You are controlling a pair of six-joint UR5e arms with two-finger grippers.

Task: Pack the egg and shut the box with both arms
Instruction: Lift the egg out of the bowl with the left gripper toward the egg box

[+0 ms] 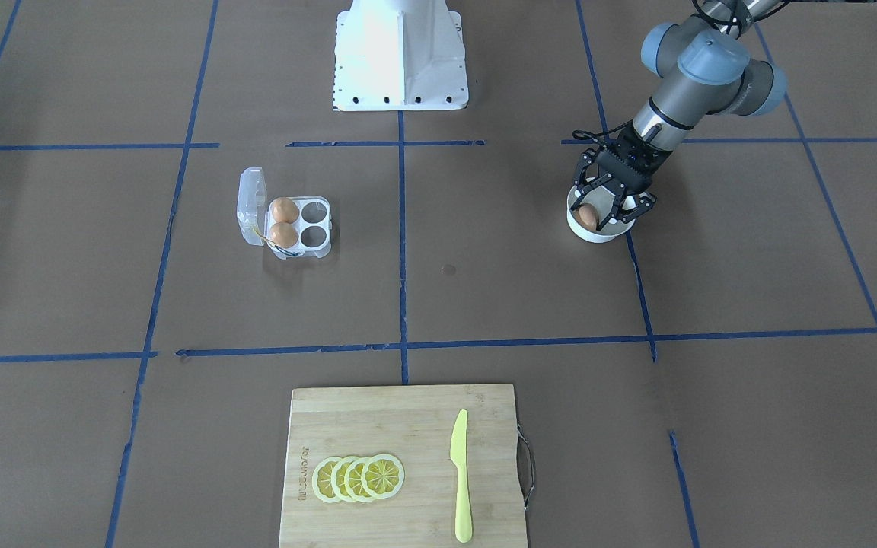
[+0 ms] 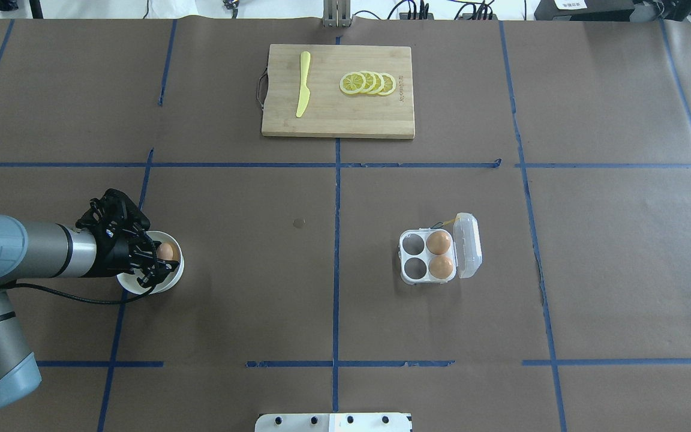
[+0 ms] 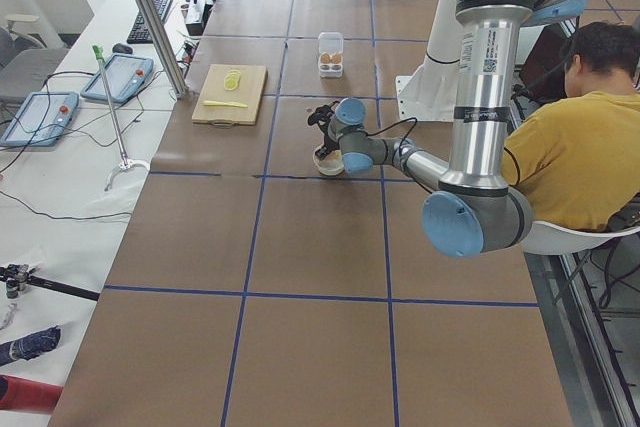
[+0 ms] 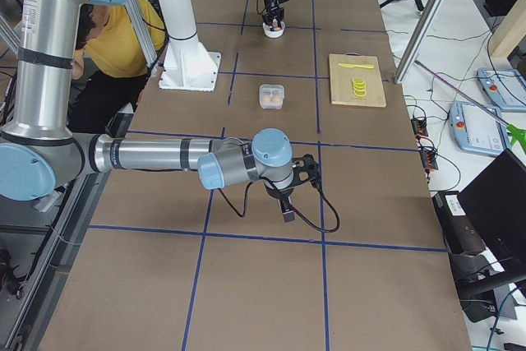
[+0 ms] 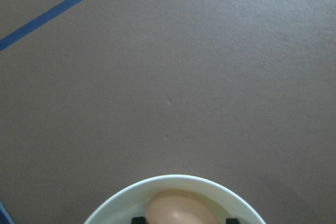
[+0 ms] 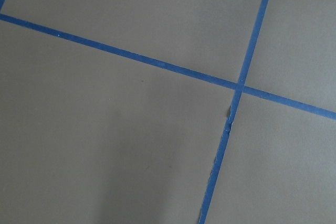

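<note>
Reaches in low with the left arm, forearm near level, wrist turned down so that the left gripper dips into the white bowl. Holds the jaws apart, one black pad either side of the egg lying in that bowl; no telling whether either pad touches it. Stretches the right arm high over the brown table, right gripper pointing down, jaws not readable from here. Well apart from the bowl, across the middle tape line: the box, lid standing open, two more eggs in the cups beside the hinge. Farther off, a cutting board bearing lemon slices and a yellow knife.
</note>
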